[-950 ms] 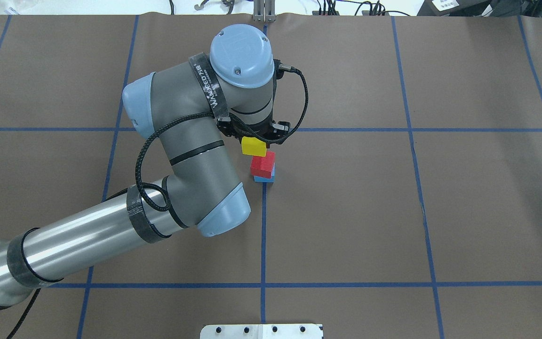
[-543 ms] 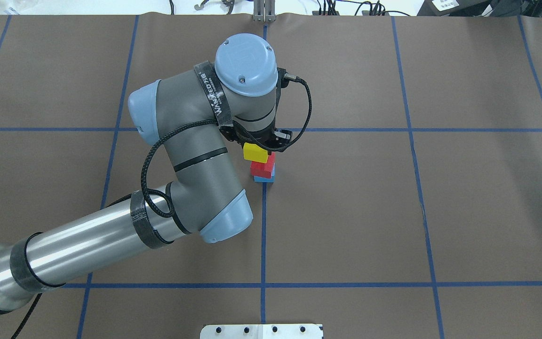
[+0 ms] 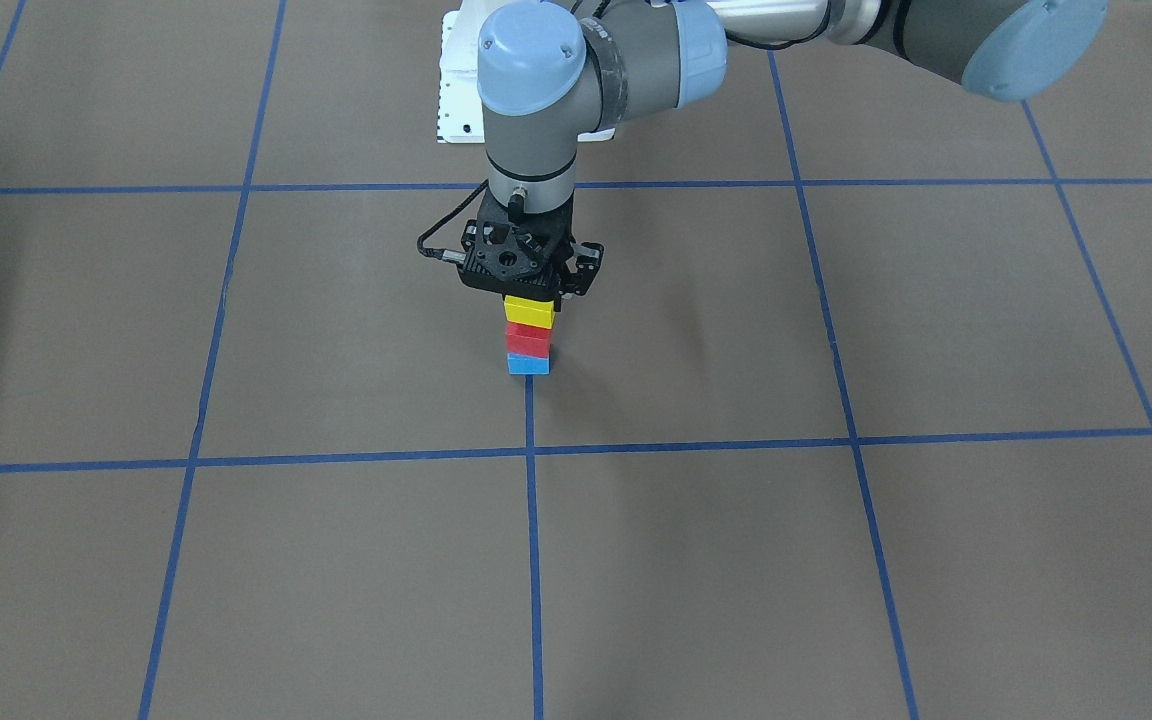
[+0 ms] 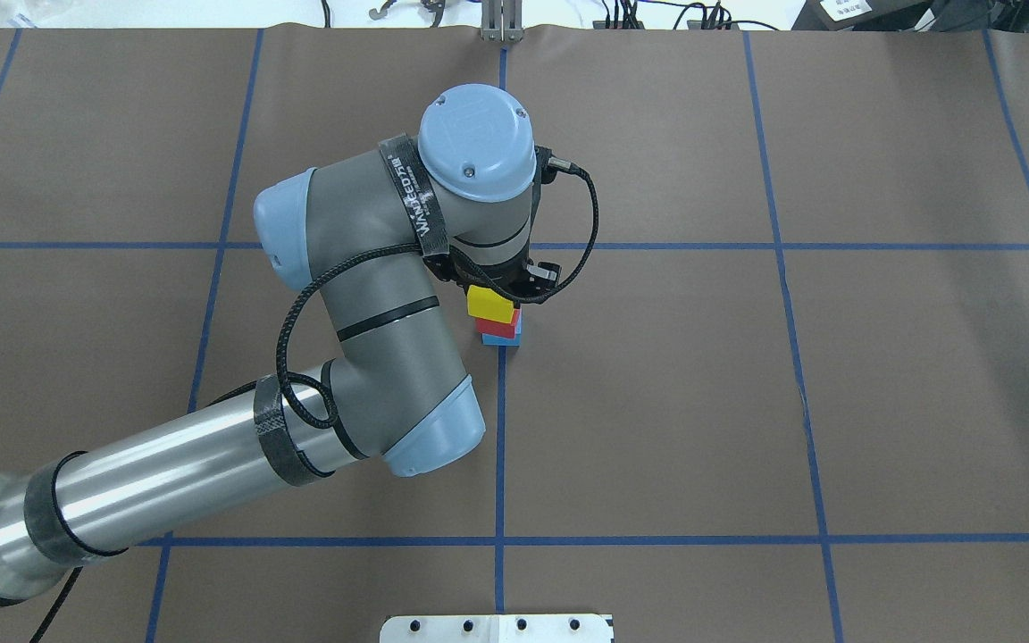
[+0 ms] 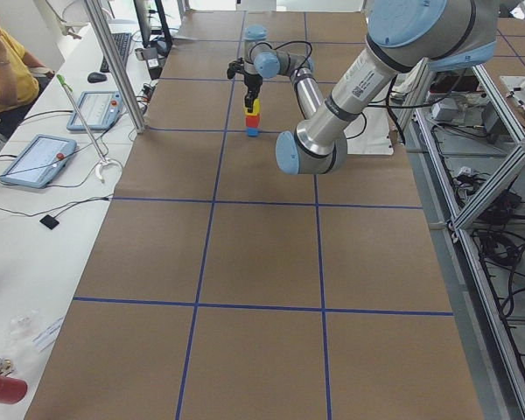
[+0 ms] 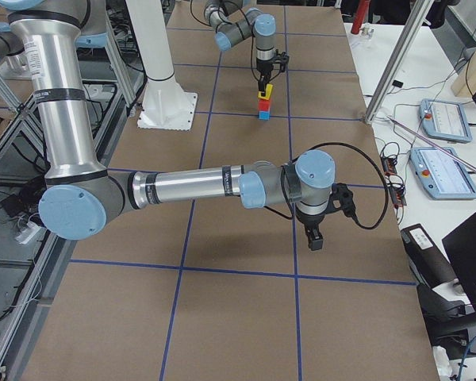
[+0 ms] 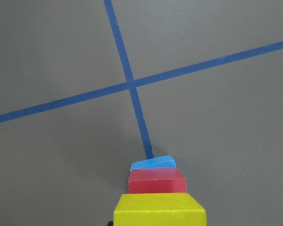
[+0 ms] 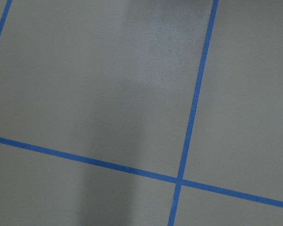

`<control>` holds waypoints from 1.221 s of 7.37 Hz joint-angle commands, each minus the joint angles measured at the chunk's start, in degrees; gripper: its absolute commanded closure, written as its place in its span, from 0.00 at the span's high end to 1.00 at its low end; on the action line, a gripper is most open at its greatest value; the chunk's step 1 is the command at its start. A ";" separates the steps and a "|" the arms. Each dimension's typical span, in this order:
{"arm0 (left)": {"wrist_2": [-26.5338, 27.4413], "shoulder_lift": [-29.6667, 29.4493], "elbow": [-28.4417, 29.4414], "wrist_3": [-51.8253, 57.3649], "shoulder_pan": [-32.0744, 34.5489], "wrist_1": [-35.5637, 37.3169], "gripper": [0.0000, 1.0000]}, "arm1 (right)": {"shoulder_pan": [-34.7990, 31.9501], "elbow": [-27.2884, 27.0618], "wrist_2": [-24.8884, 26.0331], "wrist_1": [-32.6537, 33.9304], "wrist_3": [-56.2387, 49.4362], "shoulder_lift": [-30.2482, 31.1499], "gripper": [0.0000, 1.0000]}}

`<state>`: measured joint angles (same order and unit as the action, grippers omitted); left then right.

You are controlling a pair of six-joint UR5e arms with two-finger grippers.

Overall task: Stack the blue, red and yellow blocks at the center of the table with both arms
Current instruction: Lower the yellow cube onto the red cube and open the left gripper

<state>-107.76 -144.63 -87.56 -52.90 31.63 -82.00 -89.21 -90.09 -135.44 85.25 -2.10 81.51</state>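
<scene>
Centre frame: the left tool [image 3: 530, 298] is clenched on the yellow block [image 3: 529, 311], at the top of the stack.
It sits directly over the red block [image 3: 528, 343], which rests on the blue block [image 3: 528, 364], on a tape line of the bench [image 3: 836, 560]. The strap [image 4: 414, 198] on the left arm has white lettering too blurred to read. The right tool [image 6: 313, 236], at lower centre of the right-side view, is empty; I cannot tell whether it is open or closed.

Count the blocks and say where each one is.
3, in one stack: blue block at the bottom, red block on it, yellow block on top in the left gripper. The left arm might hide others.
</scene>
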 commanded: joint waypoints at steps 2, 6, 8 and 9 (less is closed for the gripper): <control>0.00 -0.12 0.37 -0.10 -0.07 -0.09 0.15 | 0.00 0.00 0.00 0.00 -0.01 0.05 1.00; -0.08 -0.30 1.86 -0.62 -0.07 -1.75 0.37 | 0.00 0.00 0.00 0.00 -0.01 0.05 1.00; -0.08 -0.30 2.13 -0.71 -0.07 -2.46 0.58 | 0.00 0.00 0.00 0.00 -0.01 0.05 1.00; -0.08 -0.21 2.21 -0.63 -0.07 -2.46 0.80 | 0.00 0.00 0.00 0.00 -0.01 0.05 1.00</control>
<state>-107.84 -144.92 -85.50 -53.58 31.55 -84.32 -89.21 -90.09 -135.44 85.25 -2.11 81.56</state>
